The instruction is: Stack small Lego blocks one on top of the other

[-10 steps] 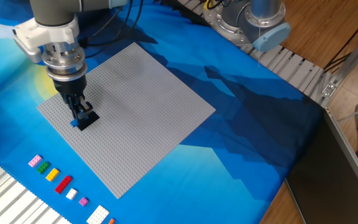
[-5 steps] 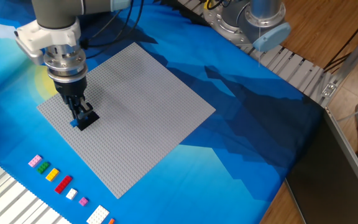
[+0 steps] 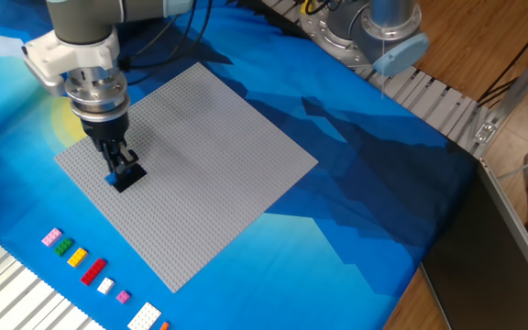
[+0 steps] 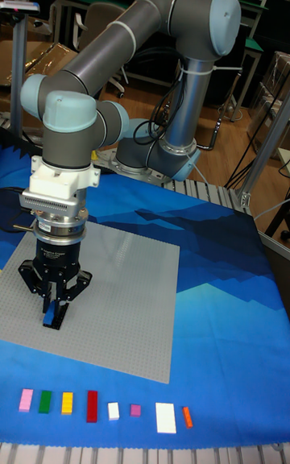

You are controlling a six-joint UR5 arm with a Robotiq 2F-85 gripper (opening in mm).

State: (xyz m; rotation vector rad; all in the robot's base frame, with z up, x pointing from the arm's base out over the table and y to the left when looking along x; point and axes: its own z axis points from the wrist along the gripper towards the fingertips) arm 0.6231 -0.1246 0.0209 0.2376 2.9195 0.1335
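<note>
Gripper [image 3: 117,165] fingers closed on the blue block [image 3: 110,182] at the baseplate's [image 3: 209,174] near-left. Judged light, rigid and smooth-sided; best gripped across the long side walls, clear of studs.
</note>
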